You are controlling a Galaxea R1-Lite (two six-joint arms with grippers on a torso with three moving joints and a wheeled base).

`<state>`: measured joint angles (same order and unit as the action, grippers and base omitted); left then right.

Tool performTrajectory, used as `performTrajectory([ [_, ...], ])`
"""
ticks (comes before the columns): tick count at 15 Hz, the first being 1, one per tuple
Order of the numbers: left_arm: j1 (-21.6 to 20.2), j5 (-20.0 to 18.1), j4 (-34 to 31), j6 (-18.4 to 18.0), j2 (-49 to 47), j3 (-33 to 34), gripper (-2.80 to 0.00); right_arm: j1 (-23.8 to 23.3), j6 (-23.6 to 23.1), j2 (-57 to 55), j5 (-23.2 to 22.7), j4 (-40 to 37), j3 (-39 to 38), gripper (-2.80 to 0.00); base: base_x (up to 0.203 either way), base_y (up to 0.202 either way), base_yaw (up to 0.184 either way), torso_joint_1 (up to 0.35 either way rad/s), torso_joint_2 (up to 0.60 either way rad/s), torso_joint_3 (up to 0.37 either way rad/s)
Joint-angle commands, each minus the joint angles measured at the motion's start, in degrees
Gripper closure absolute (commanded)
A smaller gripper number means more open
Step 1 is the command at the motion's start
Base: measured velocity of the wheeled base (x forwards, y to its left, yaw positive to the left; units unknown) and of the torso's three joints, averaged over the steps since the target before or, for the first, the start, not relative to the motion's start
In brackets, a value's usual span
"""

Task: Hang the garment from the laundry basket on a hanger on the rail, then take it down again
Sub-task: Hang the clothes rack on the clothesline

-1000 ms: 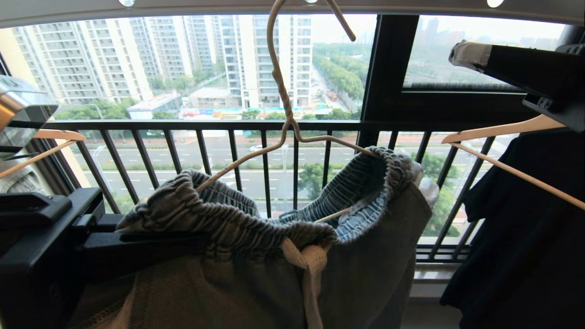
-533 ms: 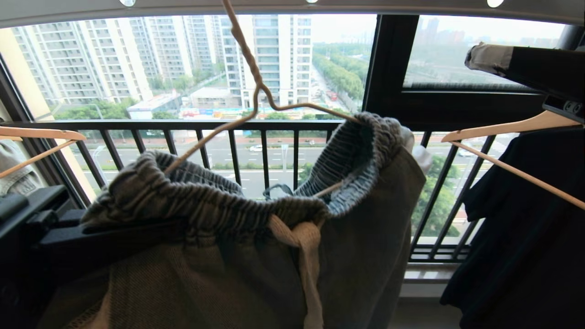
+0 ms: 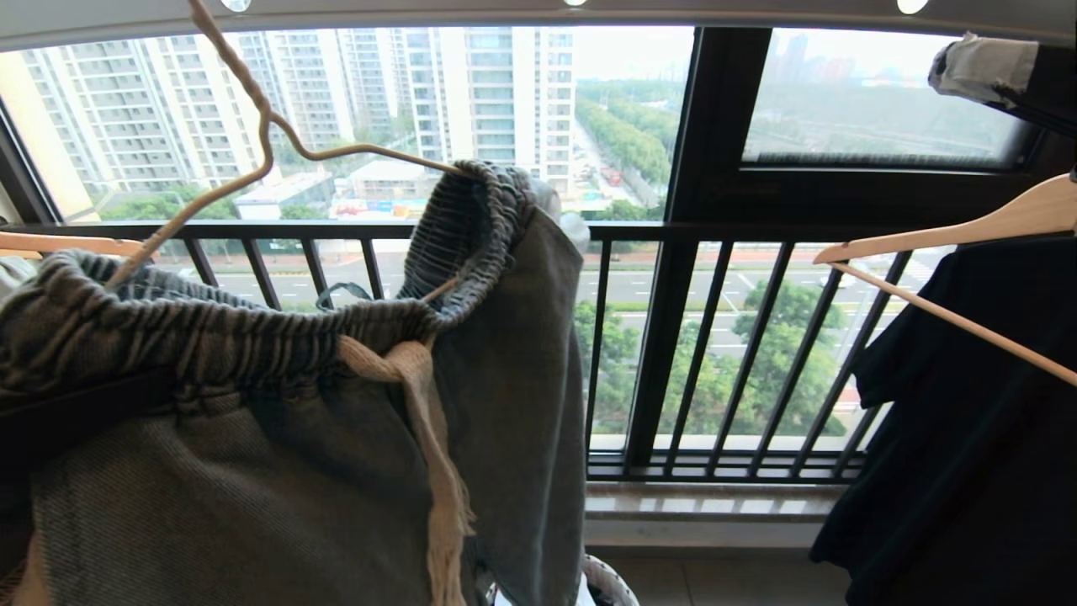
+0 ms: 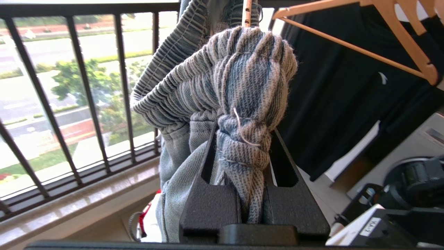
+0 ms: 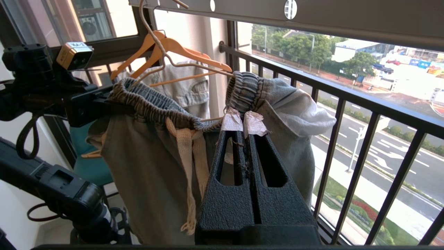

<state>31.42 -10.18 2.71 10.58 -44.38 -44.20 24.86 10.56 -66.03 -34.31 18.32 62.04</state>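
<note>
The garment [image 3: 252,471], blue-grey denim shorts with a cream drawstring, hangs by its ribbed waistband on the thin cream wire hanger [image 3: 252,109]. The hanger's neck slants up to the left toward the grey holed rail [image 3: 673,10], and its hook is cut off by the top edge of the head view. My left gripper [image 4: 242,135] is shut on a bunched end of the waistband. My right gripper [image 5: 242,123], tape-tipped, is shut on nothing. It is high at the right [image 3: 980,63], apart from the shorts. A patterned bit of the laundry basket's rim [image 3: 610,589] shows below.
A black shirt [image 3: 968,421] hangs on a wooden hanger [image 3: 925,231] at the right. At the left a pale denim piece [image 5: 180,86] hangs on more wooden hangers [image 5: 180,48]. The black barred window railing [image 3: 715,231] runs behind.
The shorts and wire hanger have moved left and a little up, with the left gripper still shut on the waistband. The right gripper has drifted up and to the right.
</note>
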Motion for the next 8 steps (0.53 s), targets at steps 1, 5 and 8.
performTrajectory([
  [1,-0.1,4.8,0.2,-1.2,1.2,-0.1,0.0,0.0,0.1,0.3,-0.1,0.2,0.0,0.0,0.0,0.0,0.0,0.0,0.0,0.0],
  [5,-0.1,11.0,0.3,-3.5,0.4,0.0,0.0,0.0,0.1,0.2,-0.1,0.2,0.1,0.0,0.0,0.0,0.0,0.0,0.0,0.0],
  [8,-0.1,15.9,0.5,-5.5,-0.4,0.0,0.0,0.0,0.1,0.3,-0.1,0.2,0.2,0.0,0.0,0.0,0.0,0.0,0.0,0.0],
])
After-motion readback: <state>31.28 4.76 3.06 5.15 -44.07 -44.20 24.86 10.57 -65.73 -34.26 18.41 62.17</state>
